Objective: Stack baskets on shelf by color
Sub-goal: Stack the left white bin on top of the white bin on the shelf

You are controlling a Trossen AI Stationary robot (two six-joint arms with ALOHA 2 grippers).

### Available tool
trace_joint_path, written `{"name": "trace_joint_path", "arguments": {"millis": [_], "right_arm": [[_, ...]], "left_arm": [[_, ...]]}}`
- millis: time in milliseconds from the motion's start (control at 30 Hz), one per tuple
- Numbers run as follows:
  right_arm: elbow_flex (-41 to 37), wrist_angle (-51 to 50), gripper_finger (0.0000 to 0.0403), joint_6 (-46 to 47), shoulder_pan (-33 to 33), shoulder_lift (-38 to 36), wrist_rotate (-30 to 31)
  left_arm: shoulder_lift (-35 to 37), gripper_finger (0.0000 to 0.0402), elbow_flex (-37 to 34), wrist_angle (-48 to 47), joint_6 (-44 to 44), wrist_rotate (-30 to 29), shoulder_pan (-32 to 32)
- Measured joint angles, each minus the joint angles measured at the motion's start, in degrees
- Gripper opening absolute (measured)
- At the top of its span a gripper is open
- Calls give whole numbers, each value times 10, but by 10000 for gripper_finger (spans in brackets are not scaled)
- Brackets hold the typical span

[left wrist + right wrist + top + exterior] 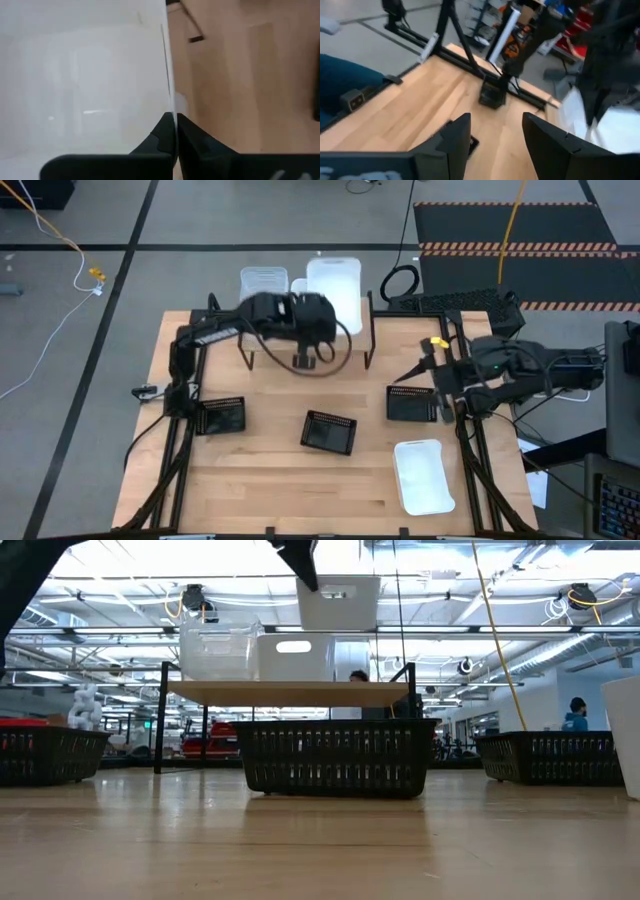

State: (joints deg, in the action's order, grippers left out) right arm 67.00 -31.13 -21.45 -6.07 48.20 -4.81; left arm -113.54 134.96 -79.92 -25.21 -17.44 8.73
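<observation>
Left gripper (175,131) pinches the white basket (335,288) wall, top centre. Lower it level onto the shelf's (290,692) white stack. Right gripper (495,137) open, mid right.

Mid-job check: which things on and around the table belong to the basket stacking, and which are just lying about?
Job:
- shelf
- clear basket
- white basket pinched by left gripper
- white basket on table
- three black baskets
- right gripper, open

Lying about:
- cable coil
- yellow cord

Beyond the table (250,480): grey floor, a yellow cable (60,235), a white cable (40,360) trailing left. Farther right, a dark mat edged with orange-striped tape (520,248). In the room behind, a person (576,712) far off.
</observation>
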Motion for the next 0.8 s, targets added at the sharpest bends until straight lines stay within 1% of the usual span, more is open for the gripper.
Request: {"name": "trace_joint_path", "arguments": {"millis": [100, 267, 400, 500, 633, 800], "right_arm": [[-14, -18, 172, 2, 0, -16, 5], [-78, 17, 172, 2, 1, -46, 15], [-135, 59, 172, -1, 1, -66, 48], [-164, 81, 172, -1, 1, -77, 50], [-176, 99, 171, 10, 1, -90, 49], [-176, 99, 171, 13, 1, -101, 49]], "left_arm": [[22, 2, 0, 1, -27, 35, 21], [59, 2, 0, -6, -97, 64, 51], [71, 2, 1, -31, -98, 131, 90], [67, 2, -3, -65, -88, 152, 111], [59, 1, -12, -82, -100, 153, 133], [56, 1, -28, -89, -118, 194, 148]]}}
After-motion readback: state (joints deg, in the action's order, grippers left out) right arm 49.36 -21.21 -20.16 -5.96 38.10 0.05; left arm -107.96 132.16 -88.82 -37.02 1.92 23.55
